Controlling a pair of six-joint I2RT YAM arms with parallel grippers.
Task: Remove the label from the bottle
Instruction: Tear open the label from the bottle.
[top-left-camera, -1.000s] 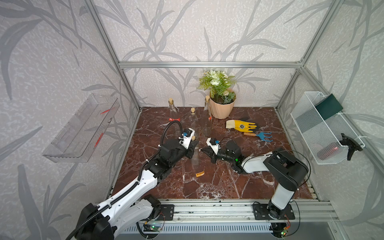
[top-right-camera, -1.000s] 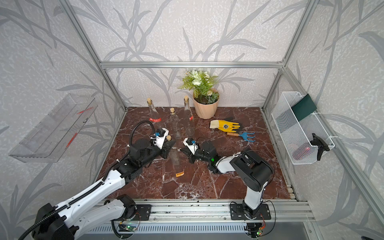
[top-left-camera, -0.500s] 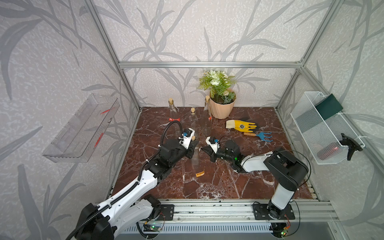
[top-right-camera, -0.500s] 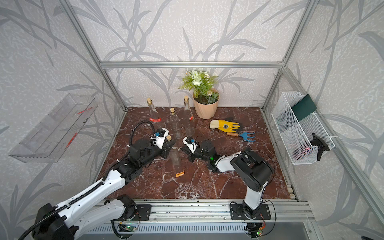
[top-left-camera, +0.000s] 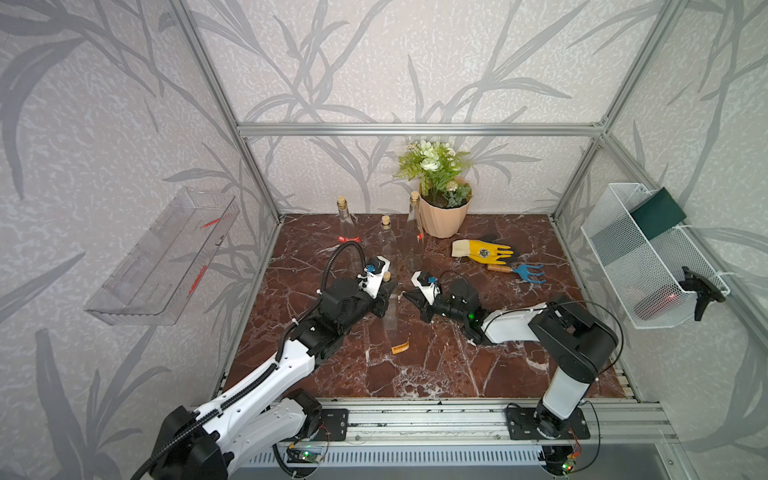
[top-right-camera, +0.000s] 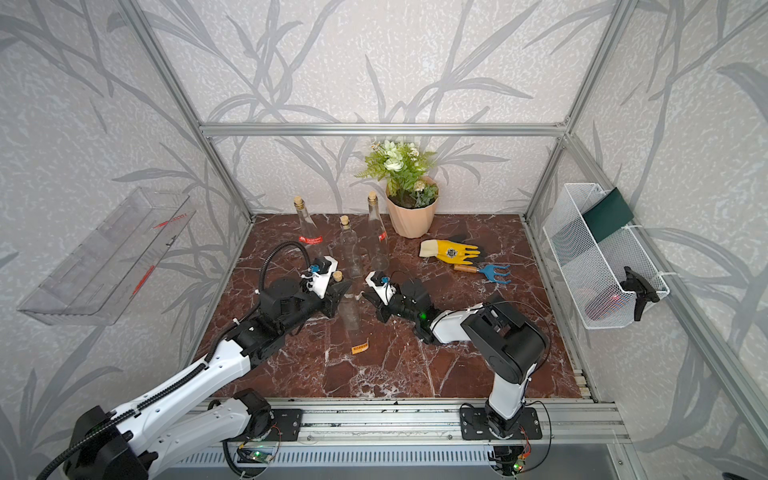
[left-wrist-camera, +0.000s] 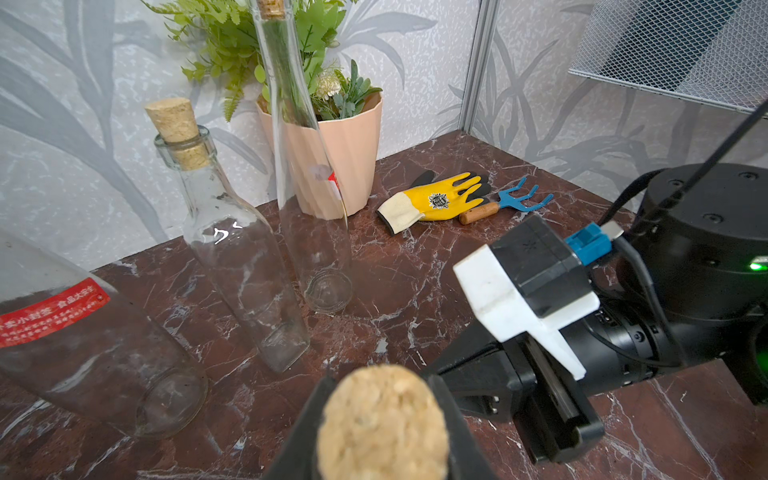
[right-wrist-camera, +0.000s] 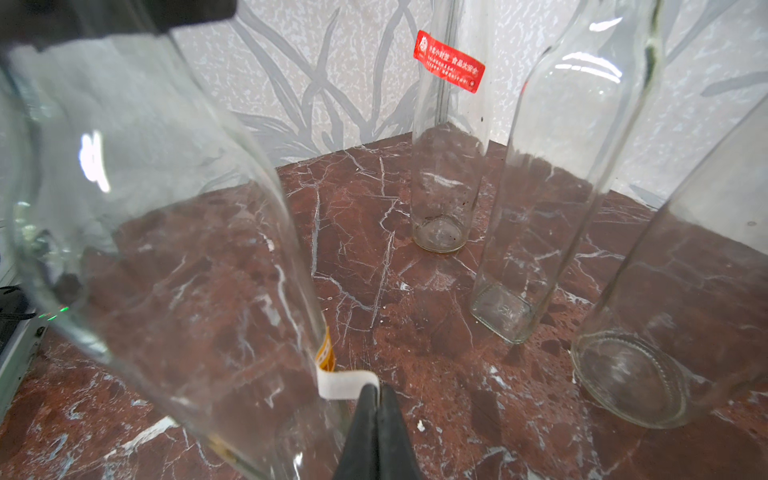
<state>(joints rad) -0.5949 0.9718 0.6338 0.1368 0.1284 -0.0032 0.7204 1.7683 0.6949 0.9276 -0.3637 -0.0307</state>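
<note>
In a top view the bottle (top-left-camera: 390, 311) is near the middle, left gripper (top-left-camera: 386, 291) clamped round its neck, right gripper (top-left-camera: 406, 296) just right of it; left wrist view: its cork (left-wrist-camera: 382, 424) sits between the jaws; right wrist view: the right gripper's tips, pressed together, pinch the label (right-wrist-camera: 347, 384), partly peeled off the bottle

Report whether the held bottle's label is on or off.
Partly off. The label has its white end pinched in the shut right claw; its orange part clings to the bottle.
</note>
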